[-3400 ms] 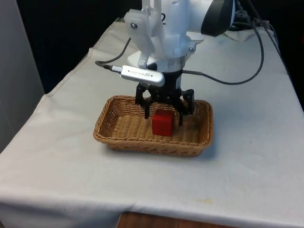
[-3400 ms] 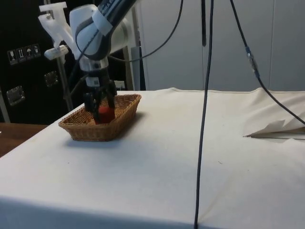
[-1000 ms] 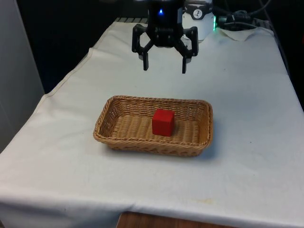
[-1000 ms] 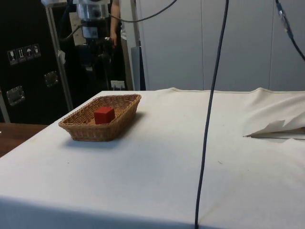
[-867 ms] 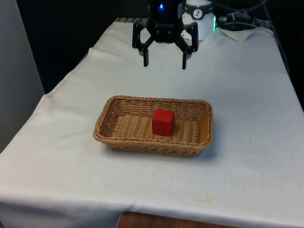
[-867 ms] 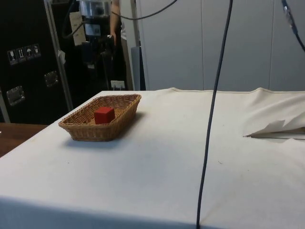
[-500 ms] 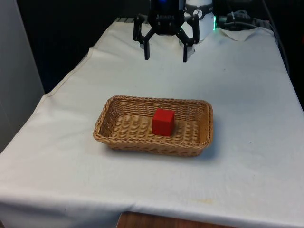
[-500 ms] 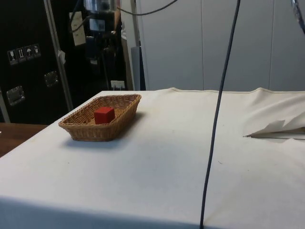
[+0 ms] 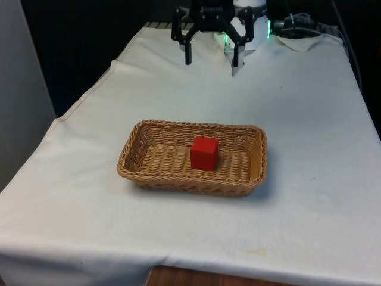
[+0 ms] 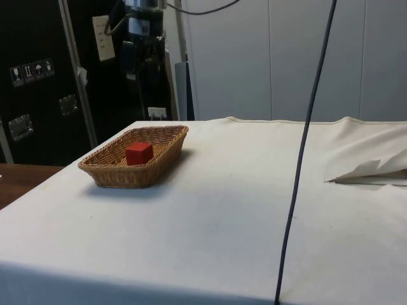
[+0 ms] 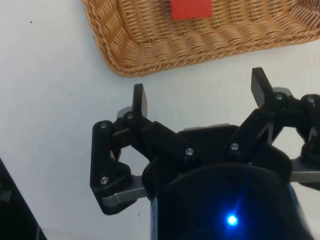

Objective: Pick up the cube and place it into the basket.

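- The cube (image 9: 205, 153) is red, solid in colour, with flat faces and sharp edges. It sits upright on the floor of the basket, a little towards the front view's right of the middle, nearer the far wall than the near one. Nothing touches it from above.
- In the side view the cube (image 10: 138, 153) shows its top above the rim.
- From my wrist I see the cube (image 11: 190, 8) lying on the weave.
- The basket (image 9: 137, 154) is a shallow, oblong tray of tan wicker with rounded corners and flared walls. It rests flat on the white cloth, about mid-table, its long side running left to right in the front view.
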